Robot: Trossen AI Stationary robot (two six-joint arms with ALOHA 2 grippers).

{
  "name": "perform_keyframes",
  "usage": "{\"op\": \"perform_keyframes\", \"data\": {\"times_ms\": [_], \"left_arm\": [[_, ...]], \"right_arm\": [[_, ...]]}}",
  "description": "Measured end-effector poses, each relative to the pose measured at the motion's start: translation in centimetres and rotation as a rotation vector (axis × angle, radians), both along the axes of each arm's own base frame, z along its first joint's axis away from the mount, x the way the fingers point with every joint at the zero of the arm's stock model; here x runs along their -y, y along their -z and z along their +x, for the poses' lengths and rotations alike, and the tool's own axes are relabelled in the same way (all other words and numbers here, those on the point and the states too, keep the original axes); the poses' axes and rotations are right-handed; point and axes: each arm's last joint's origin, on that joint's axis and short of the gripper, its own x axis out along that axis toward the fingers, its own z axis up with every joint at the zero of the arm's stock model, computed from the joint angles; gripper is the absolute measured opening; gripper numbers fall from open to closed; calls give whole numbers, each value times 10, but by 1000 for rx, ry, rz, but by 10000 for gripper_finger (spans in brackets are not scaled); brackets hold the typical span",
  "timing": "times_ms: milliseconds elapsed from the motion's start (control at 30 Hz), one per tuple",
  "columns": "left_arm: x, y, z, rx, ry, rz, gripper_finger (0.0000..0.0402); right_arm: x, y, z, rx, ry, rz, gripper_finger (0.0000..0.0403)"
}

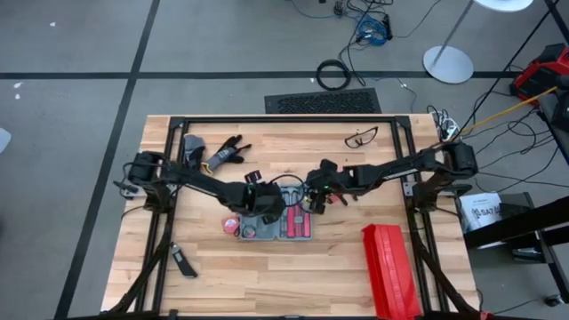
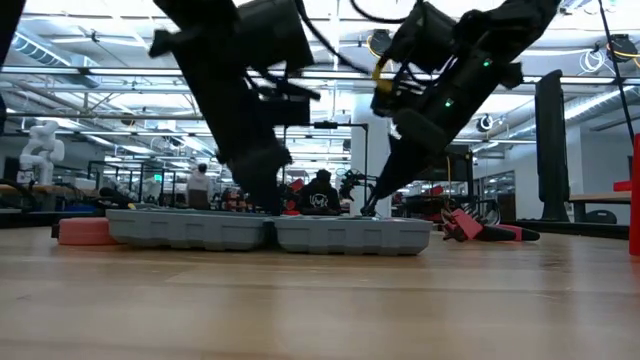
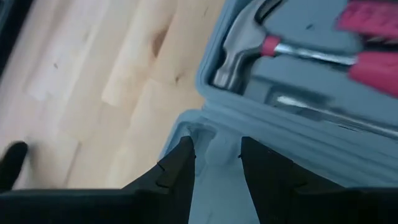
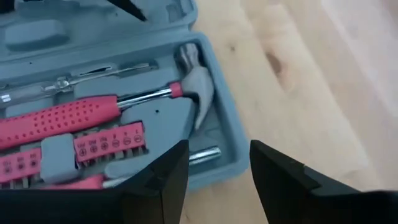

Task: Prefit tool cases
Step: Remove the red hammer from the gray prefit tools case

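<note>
The left pincer (image 3: 214, 165) hovers part open over the empty half of the open tool case (image 1: 277, 226), its fingertips inside the blue-grey edge near the hinge. The right pincer (image 4: 217, 171) hangs open just above the case's far end, over a hammer (image 4: 186, 87) with a pink handle. The case lies flat mid-worktop (image 1: 267, 284). A red ribbed box (image 1: 388, 267) sits well apart.

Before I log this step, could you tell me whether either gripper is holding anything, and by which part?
The left gripper hangs part open over the tool case's empty half, with nothing between its fingers. The right gripper hangs open over the case, holding nothing.
</note>
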Motion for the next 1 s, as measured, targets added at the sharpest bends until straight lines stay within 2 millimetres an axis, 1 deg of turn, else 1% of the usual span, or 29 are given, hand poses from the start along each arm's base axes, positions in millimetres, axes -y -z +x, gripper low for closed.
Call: {"op": "perform_keyframes", "data": {"times_ms": [100,200,367,467,567,633,800,1000], "left_arm": [[-3,7,4,11,-16,-21,137],[-4,8,6,36,-42,-40,137],[-4,8,6,57,-91,-66,137],[-4,8,6,59,-97,-69,137],[-4,8,6,77,-129,-85,137],[-4,8,6,91,-156,-100,137],[-2,9,6,114,-188,-111,137],[-1,9,6,118,-194,-108,137]], "right_arm": [[1,8,11,-30,21,19,164],[1,16,21,-96,66,45,164],[1,14,33,-178,98,60,164],[-2,5,35,-201,89,59,164],[-3,-7,34,-239,124,71,164],[-3,-10,33,-251,153,83,164],[-5,-5,33,-255,184,106,164],[-4,9,37,-279,228,113,164]]}}
